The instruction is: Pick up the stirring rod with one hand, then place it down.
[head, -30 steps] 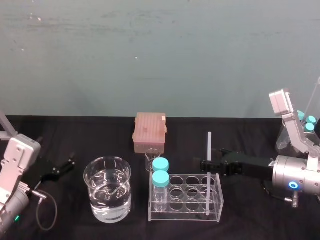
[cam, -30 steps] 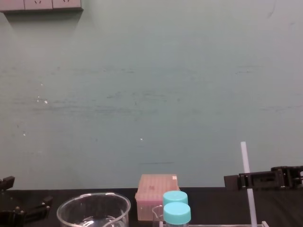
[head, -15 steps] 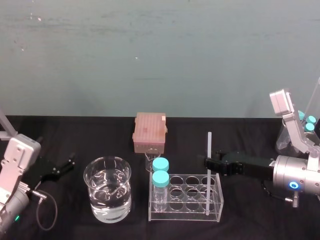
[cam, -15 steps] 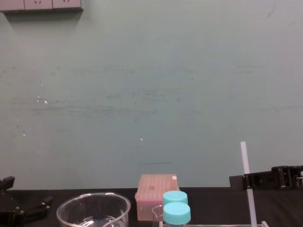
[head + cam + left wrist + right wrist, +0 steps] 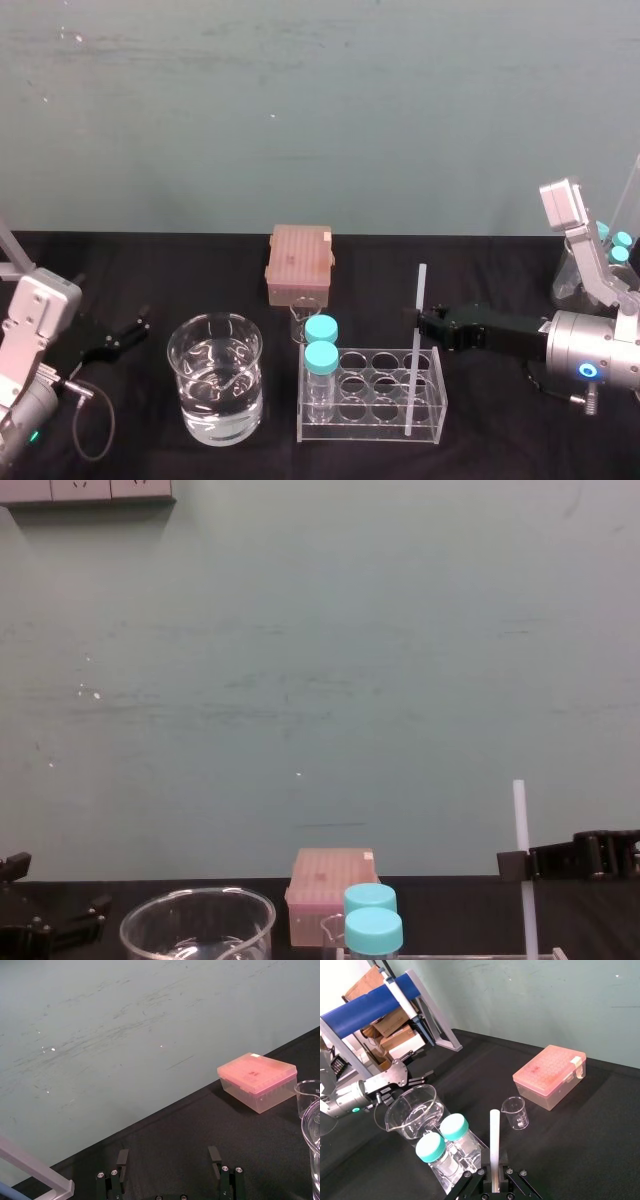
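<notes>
At the right end of the rack [image 5: 345, 437], the right gripper [image 5: 424, 326] is pinching the slightly tilted stirring rod [image 5: 418, 300] with closed tips, while the left gripper [image 5: 138, 326] is idling, spread, near the beaker [image 5: 215, 390].

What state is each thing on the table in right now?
stirring rod, standing nearly upright in the rack
right gripper, beside the rod's middle
left gripper, open, parked at the left
large beaker, part filled with clear liquid
vials, capped, upright in the rack
pink box, lid shut
small beaker, empty
</notes>
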### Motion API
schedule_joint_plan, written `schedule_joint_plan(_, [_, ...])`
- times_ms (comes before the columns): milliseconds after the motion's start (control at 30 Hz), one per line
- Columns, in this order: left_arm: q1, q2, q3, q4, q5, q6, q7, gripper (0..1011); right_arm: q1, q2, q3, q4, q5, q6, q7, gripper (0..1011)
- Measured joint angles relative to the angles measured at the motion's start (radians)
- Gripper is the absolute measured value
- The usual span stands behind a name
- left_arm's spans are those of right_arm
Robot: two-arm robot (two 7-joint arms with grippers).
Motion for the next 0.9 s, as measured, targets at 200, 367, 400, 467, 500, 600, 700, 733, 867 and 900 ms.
schedule_joint_plan(200, [0.0,0.0,0.0,0.0,0.0,0.0,0.0,1005,0.0,0.0,0.0,0.0,0.0,0.0,0.0,72])
schedule_joint_plan(367, [0.0,0.0,0.0,0.0,0.0,0.0,0.0,1005,-0.004,0.008,0.0,-0.009,-0.01,-0.029,-0.001,72])
schedule_joint_plan(400, [0.0,0.0,0.0,0.0,0.0,0.0,0.0,1005,-0.006,0.012,0.0,-0.015,-0.016,-0.042,-0.002,72])
schedule_joint_plan(467, [0.0,0.0,0.0,0.0,0.0,0.0,0.0,1005,-0.011,0.019,0.001,-0.026,-0.029,-0.067,-0.005,72])
schedule_joint_plan(500, [0.0,0.0,0.0,0.0,0.0,0.0,0.0,1005,-0.016,0.025,0.004,-0.038,-0.042,-0.092,-0.007,72])
schedule_joint_plan(600, [0.0,0.0,0.0,0.0,0.0,0.0,0.0,1005,-0.028,0.037,0.015,-0.063,-0.066,-0.133,-0.014,72])
schedule_joint_plan(700, [0.0,0.0,0.0,0.0,0.0,0.0,0.0,1005,-0.038,0.046,0.032,-0.087,-0.085,-0.164,-0.022,72])
schedule_joint_plan(733, [0.0,0.0,0.0,0.0,0.0,0.0,0.0,1005,-0.039,0.047,0.036,-0.091,-0.087,-0.167,-0.023,72])
schedule_joint_plan(867, [0.0,0.0,0.0,0.0,0.0,0.0,0.0,1005,-0.045,0.056,0.06,-0.118,-0.092,-0.172,-0.031,72])
schedule_joint_plan(900, [0.0,0.0,0.0,0.0,0.0,0.0,0.0,1005,-0.045,0.059,0.069,-0.125,-0.09,-0.17,-0.031,72])
